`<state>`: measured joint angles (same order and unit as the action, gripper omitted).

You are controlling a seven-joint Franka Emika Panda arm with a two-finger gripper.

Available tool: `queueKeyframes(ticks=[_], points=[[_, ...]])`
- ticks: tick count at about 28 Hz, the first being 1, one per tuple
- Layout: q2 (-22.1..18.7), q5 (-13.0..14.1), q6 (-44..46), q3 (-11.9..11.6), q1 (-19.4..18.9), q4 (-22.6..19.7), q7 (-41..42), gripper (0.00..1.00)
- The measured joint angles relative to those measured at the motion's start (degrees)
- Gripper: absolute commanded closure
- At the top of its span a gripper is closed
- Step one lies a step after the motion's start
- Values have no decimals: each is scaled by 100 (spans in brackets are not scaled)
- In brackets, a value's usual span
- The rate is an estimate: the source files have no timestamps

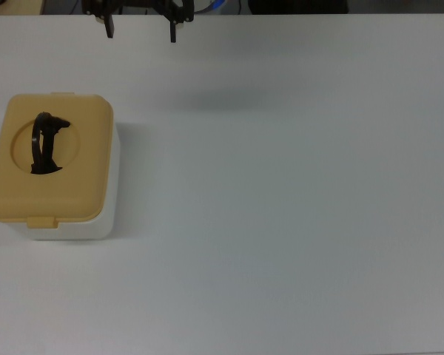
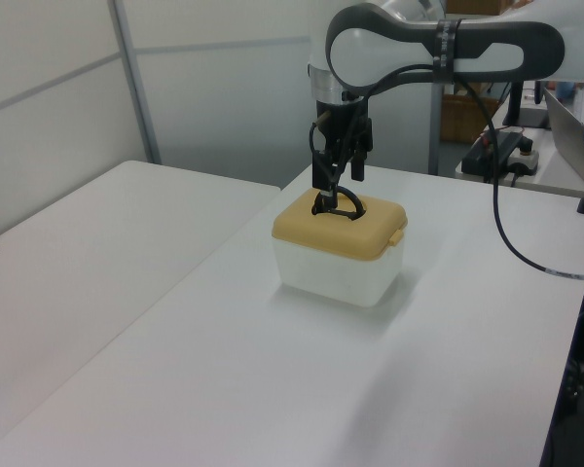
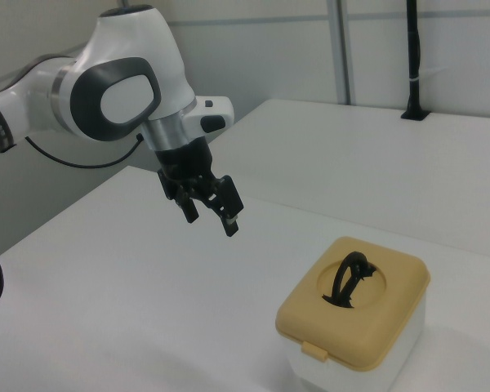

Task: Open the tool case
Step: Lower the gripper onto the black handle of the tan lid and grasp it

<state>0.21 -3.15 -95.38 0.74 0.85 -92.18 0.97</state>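
Observation:
The tool case [image 1: 74, 185] stands at the top view's left, a cream-white tub under a tan-yellow lid that lies down flat. Its black handle [image 1: 46, 142] stands up in the lid's round recess, and a small latch tab [image 1: 42, 221] sits on the near edge. My gripper [image 1: 140, 31] hangs open at the top view's upper edge, well apart from the case and holding nothing. In the right view the gripper [image 3: 211, 219] floats above the table to the left of the case [image 3: 355, 318]. In the left view the gripper [image 2: 338, 178] shows just above the case [image 2: 341, 248] and its handle [image 2: 337, 205].
White table [image 1: 296, 222] stretches to the top view's right of the case. A second table [image 2: 88, 243] adjoins on the left view's left. Cables and equipment [image 2: 506, 146] stand at the left view's back right. A black post [image 3: 412, 61] rises at the right view's back.

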Motion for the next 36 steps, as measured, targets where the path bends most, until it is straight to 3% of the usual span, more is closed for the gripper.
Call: queueKeyframes(ticks=[12,19,29,36], points=[[125,-8,0,0,15,3,0,0],[367,-164,0,-53,125,152,8,0],[616,-196,-478,-80,765,239,585,0],[994,-191,-1020,-83,1261,237,1492,0]])
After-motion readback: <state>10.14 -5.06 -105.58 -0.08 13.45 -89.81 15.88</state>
